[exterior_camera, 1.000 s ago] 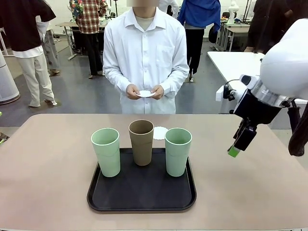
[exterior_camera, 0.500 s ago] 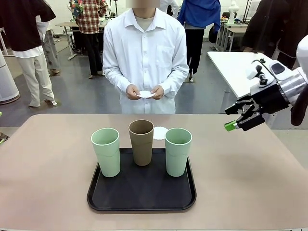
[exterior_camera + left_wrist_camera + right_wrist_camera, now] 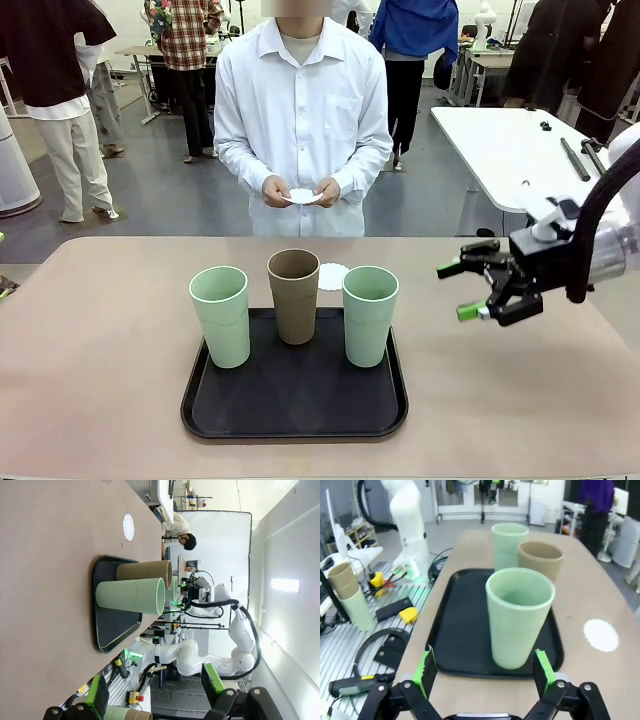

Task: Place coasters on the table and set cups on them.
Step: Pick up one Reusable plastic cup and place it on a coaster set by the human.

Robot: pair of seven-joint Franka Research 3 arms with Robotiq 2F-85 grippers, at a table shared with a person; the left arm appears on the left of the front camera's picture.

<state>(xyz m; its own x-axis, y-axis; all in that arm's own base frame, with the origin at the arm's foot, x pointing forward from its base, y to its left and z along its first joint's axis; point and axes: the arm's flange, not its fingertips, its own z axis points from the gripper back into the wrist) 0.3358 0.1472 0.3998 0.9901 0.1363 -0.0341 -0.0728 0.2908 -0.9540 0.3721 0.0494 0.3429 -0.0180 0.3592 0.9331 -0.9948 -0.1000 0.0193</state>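
At frame centre on the counter (image 3: 100,340), the black tray (image 3: 290,405) carries a pale green cup (image 3: 220,318), a tan-brown cup (image 3: 294,297) and a second green cup (image 3: 370,315). One coaster (image 3: 333,275) lies on the counter behind them; the person holds another coaster (image 3: 302,195) (with both hands). At frame right the right gripper (image 3: 456,291) hovers with jaws spread, empty. The left gripper (image 3: 152,692) is also spread.
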